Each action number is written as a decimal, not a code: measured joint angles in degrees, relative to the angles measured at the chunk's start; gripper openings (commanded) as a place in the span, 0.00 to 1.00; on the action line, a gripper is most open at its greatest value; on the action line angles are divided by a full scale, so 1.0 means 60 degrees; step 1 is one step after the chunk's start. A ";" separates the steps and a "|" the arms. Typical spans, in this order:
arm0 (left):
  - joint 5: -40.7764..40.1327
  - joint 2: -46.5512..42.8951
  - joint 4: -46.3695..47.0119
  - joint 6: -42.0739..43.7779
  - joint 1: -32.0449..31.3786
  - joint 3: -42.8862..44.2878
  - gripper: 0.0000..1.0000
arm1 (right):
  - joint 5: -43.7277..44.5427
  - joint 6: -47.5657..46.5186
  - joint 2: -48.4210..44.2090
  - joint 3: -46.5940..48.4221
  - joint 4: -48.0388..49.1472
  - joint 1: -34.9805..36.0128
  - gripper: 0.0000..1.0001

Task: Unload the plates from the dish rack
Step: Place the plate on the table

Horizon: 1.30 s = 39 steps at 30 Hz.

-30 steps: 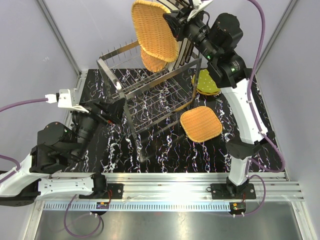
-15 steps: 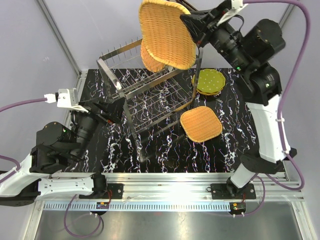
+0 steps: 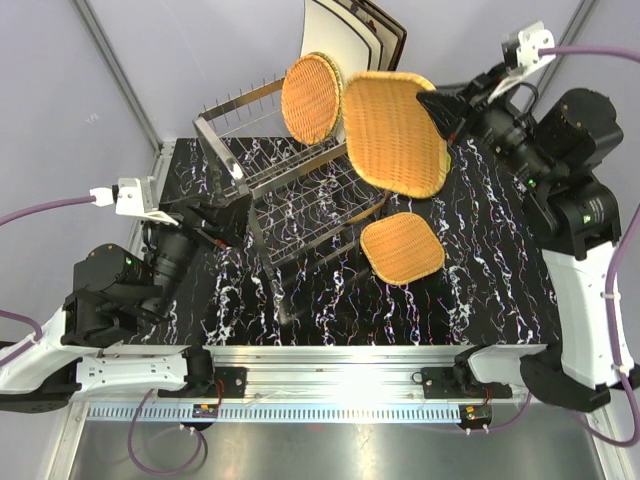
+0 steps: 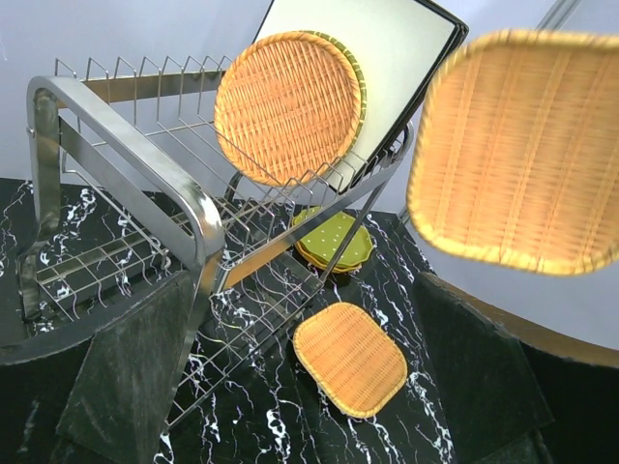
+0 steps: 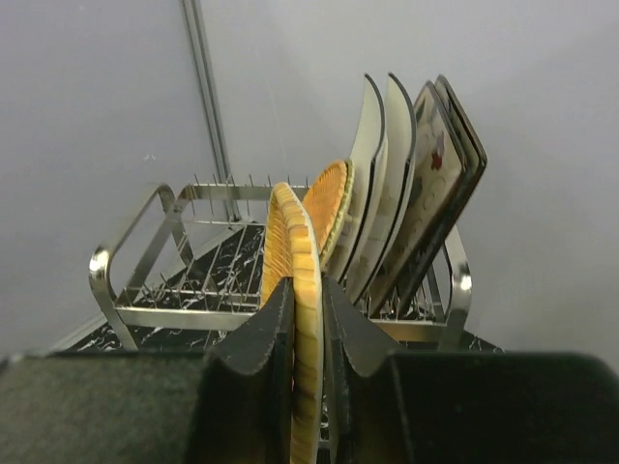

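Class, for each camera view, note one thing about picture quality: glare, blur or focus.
Top external: strong glare on the metal rail at the near edge. Left wrist: the held square wicker plate is blurred, while the round wicker plate in the dish rack is sharp. Right wrist: the right gripper is dark and soft.

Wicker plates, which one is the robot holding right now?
The large squarish wicker plate, clamped by its edge in the right gripper. The round one stands in the dish rack; the small squarish one lies flat on the table.
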 measured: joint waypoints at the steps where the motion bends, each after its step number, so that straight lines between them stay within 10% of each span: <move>1: 0.0022 0.0000 0.0015 0.0011 0.0000 -0.0033 0.99 | -0.0025 0.0026 -0.0277 -0.0455 -0.0029 -0.0149 0.00; 18: 0.0576 0.0630 0.0142 0.0474 0.0306 0.0131 0.99 | -0.1038 0.0929 -0.2390 -0.5133 -0.1220 -0.2408 0.00; 26: 0.1319 0.0958 -0.0226 0.0222 0.1016 0.0255 0.99 | -0.3464 0.0984 -0.1045 -0.5916 -0.1552 -0.4634 0.00; 39: 0.2881 0.1479 -0.0353 -0.0455 0.2524 0.0546 0.99 | -0.5894 -0.1177 0.2051 -0.5971 -0.2062 -0.5125 0.00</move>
